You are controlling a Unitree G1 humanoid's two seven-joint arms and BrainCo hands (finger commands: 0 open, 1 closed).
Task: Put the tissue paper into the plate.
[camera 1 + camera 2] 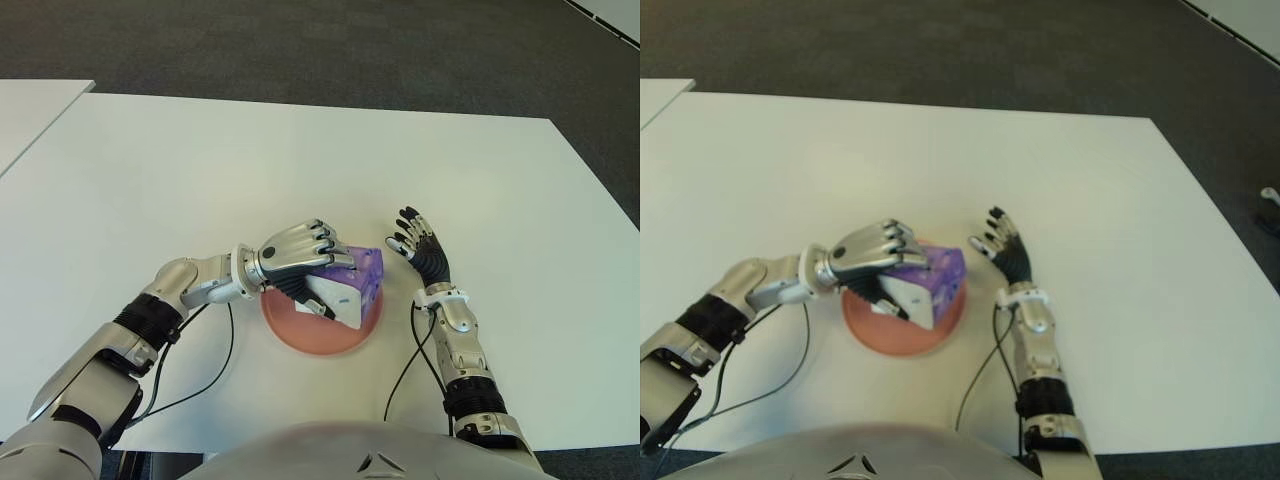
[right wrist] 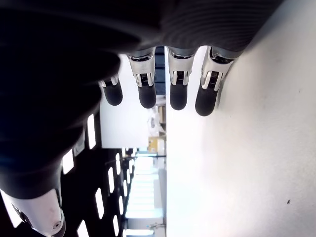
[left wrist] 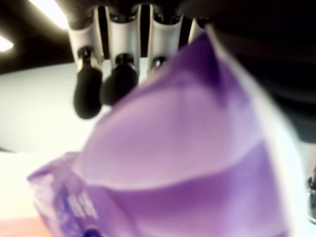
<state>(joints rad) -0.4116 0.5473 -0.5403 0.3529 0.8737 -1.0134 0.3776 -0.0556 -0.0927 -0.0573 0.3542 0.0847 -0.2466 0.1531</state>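
- The fingers [image 1: 318, 240] of our left hand [image 1: 296, 256] are curled over the top of the tissue pack [image 1: 352, 283], and the thumb seems to press it from below, so the pack is grasped between them.
- In the left wrist view the purple wrapper of the pack fills most of the picture, with the fingertips [image 3: 88, 98] just above it. This tells us the pack sits close against the palm.
- The pack is purple with a white end, and it is tilted. It is over the plate [image 1: 300, 335], and its lower white end seems to touch or nearly touch the plate; we cannot tell which.
- The plate is round and salmon pink, and it stands on the white table [image 1: 200, 170], near the edge closest to our body. We judge the hand holds the pack low here so it can be set down inside the rim and not fall outside.
- We judge the task is almost finished: what remains is to let go of the pack and lift the hand away.
- Our right hand [image 1: 420, 245] shows just to the right of the plate, apart from it. Its 4 fingers [image 2: 148, 94] are straight and relaxed and hold nothing; it takes no part in the work.
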